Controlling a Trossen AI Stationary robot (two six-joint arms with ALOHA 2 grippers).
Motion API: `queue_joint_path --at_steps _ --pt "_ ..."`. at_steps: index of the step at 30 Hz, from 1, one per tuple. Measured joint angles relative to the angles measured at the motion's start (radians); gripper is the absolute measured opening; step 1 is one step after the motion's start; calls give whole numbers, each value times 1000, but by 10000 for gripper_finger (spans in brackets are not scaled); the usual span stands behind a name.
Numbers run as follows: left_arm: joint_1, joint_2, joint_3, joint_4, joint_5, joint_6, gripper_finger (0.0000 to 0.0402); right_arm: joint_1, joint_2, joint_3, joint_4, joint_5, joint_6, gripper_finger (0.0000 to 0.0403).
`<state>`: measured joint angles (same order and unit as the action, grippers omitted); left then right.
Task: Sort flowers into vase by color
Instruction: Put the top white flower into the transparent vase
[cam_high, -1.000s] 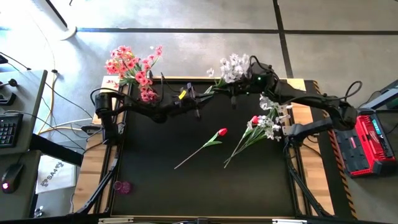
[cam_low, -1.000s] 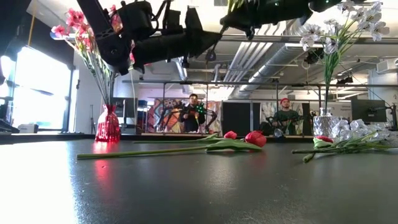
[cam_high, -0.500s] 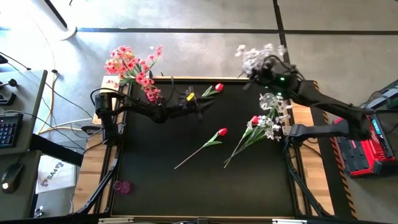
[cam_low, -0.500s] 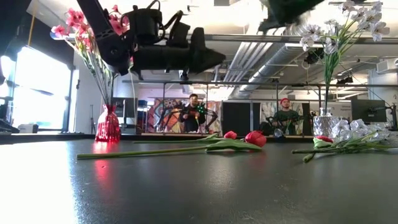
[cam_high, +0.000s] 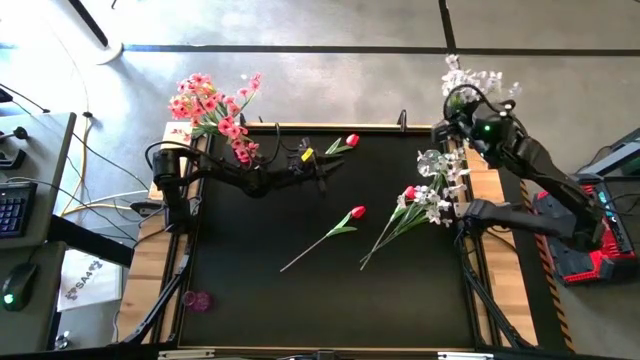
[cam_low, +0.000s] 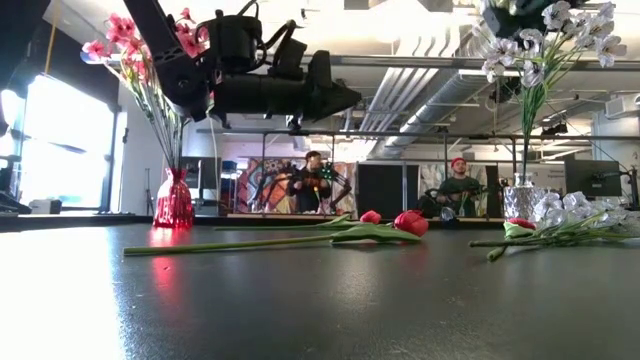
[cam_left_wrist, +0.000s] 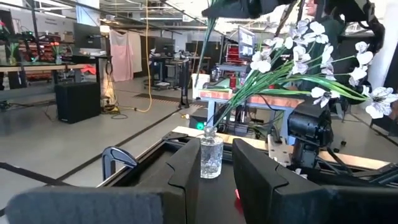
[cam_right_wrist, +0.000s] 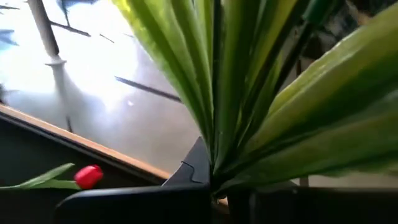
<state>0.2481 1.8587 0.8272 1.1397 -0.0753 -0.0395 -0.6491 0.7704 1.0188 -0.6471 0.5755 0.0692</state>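
Observation:
My right gripper (cam_high: 462, 100) is high over the table's far right corner, shut on a white flower spray (cam_high: 482, 80). A clear vase (cam_left_wrist: 211, 155) below it holds another white spray (cam_low: 540, 40). My left gripper (cam_left_wrist: 216, 149) hangs level above the far middle of the table, open and holding nothing. A red tulip (cam_high: 350, 142) lies on the table just beyond it. A second red tulip (cam_high: 357, 212) and a mixed white and red bunch (cam_high: 422, 205) lie flat mid-table. Pink flowers (cam_high: 215, 105) stand in a red vase (cam_low: 173, 200) at the far left. My right gripper pinches the white spray where its long green leaves gather on the stem (cam_right_wrist: 214, 177), between its two fingers. The leaves and blossoms rise above the fingers. A thin stem (cam_left_wrist: 211, 74) hangs below toward the clear vase; I cannot tell whether its tip is inside.
A small pink object (cam_high: 197, 300) lies on the black mat at the near left. A red case (cam_high: 585, 235) sits beside the table's right edge. Two people (cam_low: 315, 182) stand in the room behind. Bare black mat (cam_high: 300, 310) fills the rest of the near half.
My right gripper has carried the white spray from above the far middle of the table toward the right edge, rising and turning as it went. My left gripper has tipped down from pointing slightly upward to level and otherwise stayed in place.

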Motion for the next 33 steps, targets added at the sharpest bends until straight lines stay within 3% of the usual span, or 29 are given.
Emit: queue_joint_path --at_steps 7,12,20,33 --pt "0 0 0 -33 0 0 79 -65 3 -88 -29 -61 47 1" --pt "0 0 0 -69 0 0 79 -111 3 -119 -59 -160 89 0" --pt "0 0 0 -95 0 0 78 -171 1 -119 -105 -157 81 0" --pt "0 0 0 -133 -15 32 78 -176 2 -119 -131 -162 97 0"
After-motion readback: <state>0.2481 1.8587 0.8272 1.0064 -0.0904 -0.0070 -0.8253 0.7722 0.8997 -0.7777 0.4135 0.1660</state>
